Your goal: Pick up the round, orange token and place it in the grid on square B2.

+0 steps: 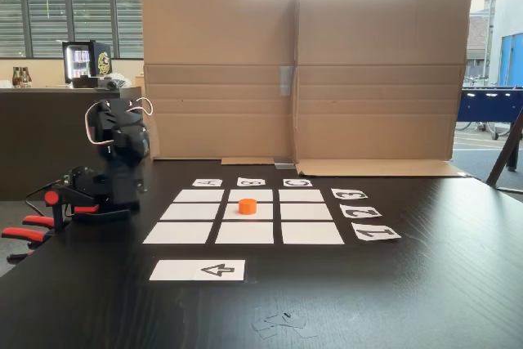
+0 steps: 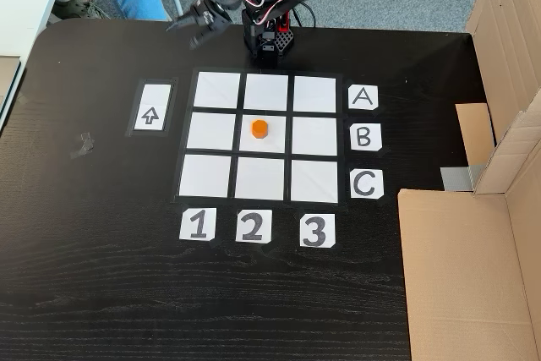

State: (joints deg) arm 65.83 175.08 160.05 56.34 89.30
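Orange token [image 2: 259,129] is seen resting flat on square B2 [image 2: 275,143], the centre sheet of the grid [image 2: 211,175] (row B, column 2 by the lettered and numbered cards), so the placement is judged complete. The gripper [image 2: 193,30] is held folded back beside the arm's base, well apart from the grid, probably parked out of the way; it grips nothing, its jaws wide open.
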